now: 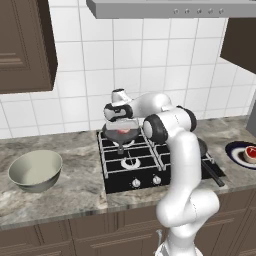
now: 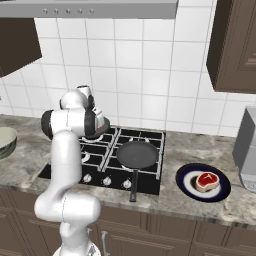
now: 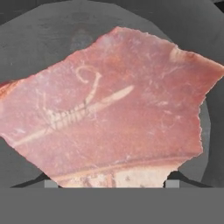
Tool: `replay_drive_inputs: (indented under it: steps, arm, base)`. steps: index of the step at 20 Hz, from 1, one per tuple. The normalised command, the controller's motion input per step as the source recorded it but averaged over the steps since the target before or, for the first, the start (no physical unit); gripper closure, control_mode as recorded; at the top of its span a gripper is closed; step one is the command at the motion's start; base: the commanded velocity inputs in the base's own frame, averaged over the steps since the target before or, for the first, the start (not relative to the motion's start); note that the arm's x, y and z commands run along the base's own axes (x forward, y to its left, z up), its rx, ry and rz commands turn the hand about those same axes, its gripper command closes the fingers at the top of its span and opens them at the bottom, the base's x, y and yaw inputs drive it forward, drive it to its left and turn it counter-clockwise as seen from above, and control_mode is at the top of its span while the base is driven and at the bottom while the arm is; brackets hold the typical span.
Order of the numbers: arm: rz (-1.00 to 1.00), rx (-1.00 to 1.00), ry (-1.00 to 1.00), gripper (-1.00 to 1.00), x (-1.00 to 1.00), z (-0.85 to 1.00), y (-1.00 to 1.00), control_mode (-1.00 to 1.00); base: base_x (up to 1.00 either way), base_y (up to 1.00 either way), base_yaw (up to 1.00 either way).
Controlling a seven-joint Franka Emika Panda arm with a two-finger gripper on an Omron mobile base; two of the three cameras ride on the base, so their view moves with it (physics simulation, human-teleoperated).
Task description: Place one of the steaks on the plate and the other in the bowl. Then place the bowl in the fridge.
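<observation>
One steak (image 3: 113, 109) lies in a dark frying pan (image 1: 107, 133) on the back left burner. My gripper (image 3: 111, 183) reaches down over it, and its fingertips (image 3: 51, 183) are over the steak's face. From the left base the gripper (image 1: 123, 128) is down inside that pan. The other steak (image 2: 206, 181) rests on the dark blue plate (image 2: 187, 175) at the right of the counter. The pale grey-green bowl (image 1: 35, 170) stands empty at the left of the counter. The fridge is out of view.
A second dark frying pan (image 2: 136, 154) sits on the front right burner, handle pointing at the counter edge. A grey appliance (image 2: 246, 145) stands at the far right. Wall cabinets and a range hood (image 2: 90, 7) hang overhead.
</observation>
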Motion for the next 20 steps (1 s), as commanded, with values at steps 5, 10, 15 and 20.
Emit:
replay_drive_inputs:
  steps: [5,10,15,20]
  arm:
    - [0.0,0.0,0.0,1.0,0.0,-0.01,0.0,-1.0]
    - [0.0,0.0,-0.05,1.0,-0.26,0.06,0.0,-1.0]
    - [0.0,0.0,-0.05,1.0,-0.55,0.47,0.0,-1.0]
    - [0.0,0.0,0.0,1.0,-0.76,0.61,-0.09,-1.0]
  base:
    - [0.0,0.0,0.0]
    - [0.0,0.0,0.0]
    - [0.0,0.0,0.0]
    - [0.0,0.0,0.0]
